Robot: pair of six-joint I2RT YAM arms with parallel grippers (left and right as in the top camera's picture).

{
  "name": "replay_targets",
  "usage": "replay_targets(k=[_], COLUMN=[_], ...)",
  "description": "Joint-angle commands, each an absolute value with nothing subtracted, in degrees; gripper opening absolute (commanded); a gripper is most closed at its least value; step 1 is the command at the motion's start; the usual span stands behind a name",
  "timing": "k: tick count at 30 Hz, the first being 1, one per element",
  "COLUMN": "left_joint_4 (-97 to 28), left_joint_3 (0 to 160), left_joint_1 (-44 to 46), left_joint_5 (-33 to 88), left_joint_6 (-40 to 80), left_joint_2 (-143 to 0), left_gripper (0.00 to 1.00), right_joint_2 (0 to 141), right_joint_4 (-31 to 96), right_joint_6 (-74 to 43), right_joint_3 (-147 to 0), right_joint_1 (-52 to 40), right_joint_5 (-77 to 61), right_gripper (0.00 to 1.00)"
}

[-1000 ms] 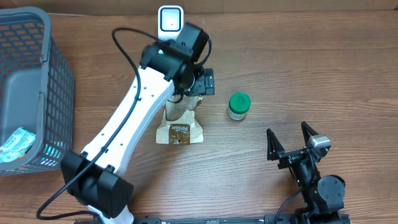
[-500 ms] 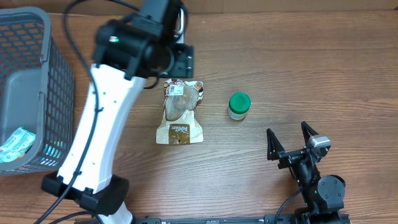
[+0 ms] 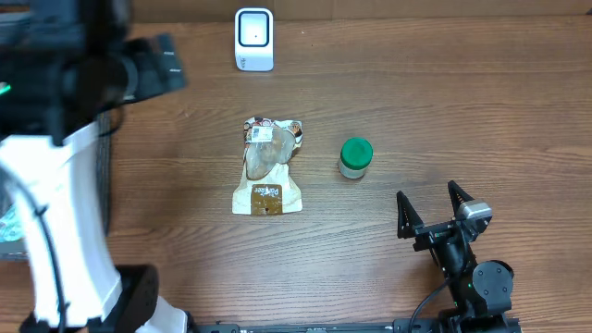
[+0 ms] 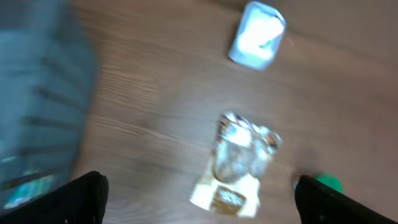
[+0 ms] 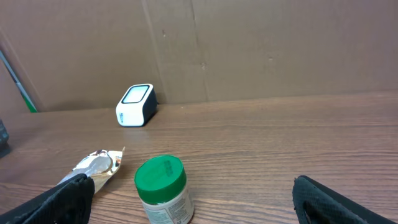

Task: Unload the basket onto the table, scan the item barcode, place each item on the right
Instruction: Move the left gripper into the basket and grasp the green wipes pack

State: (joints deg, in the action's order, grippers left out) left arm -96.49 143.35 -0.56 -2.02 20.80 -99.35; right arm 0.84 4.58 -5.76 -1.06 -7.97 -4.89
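two claws in view, neither holding anything.

left claw [image 4: 202, 199]: raised high over the far-left part of the counter [image 3: 435, 83], fingers spread wide. in the left wrist view the dark fingertips [image 4: 84, 193] sit at the two bottom corners, with only the counter and the things on it far below between them. that view is motion-blurred. the white left arm [image 3: 46, 213] fills the left edge of the overhead view and covers most of the basket [image 4: 37, 93]. something teal [image 4: 34, 185] shows low in the basket; detail not readable.

right claw [image 3: 432, 211]: low at the near-right part of the counter, fingers spread apart, gap empty, tips pointing toward the far side.

item: pouch [image 3: 266, 166], clear-and-foil upper part, brown printed base, lying flat on the counter around the middle, apart from both claws. a small white label sits near its far end; cannot tell whether the bars on it are readable.

scanner [image 3: 253, 39]: white, standing at the far edge of the counter, well apart from the pouch and roughly in line with it.

jar with green lid [image 3: 355, 157]: upright, near the pouch on its right, not touching it, between the pouch and the right claw.
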Motion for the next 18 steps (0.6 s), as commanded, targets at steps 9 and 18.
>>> replay_targets(k=[9,18], left_joint_4=[-96.79,-90.41], left_joint_3=[139.96,120.42], left_joint_1=[-28.47,-41.06], left_joint_5=[-4.43,-3.09], left_joint_6=[23.0,23.35], left_joint_2=[-94.85,-94.85], left_gripper=[1.0,0.98], right_joint_2=[0.16,0.16], right_joint_4=[4.32,4.32], right_joint_6=[-5.8,-5.8], right_joint_3=[-0.45,-0.45], right_joint_1=[-8.19,-8.19], right_joint_5=[-4.36,-4.36], right_gripper=[1.0,1.0])
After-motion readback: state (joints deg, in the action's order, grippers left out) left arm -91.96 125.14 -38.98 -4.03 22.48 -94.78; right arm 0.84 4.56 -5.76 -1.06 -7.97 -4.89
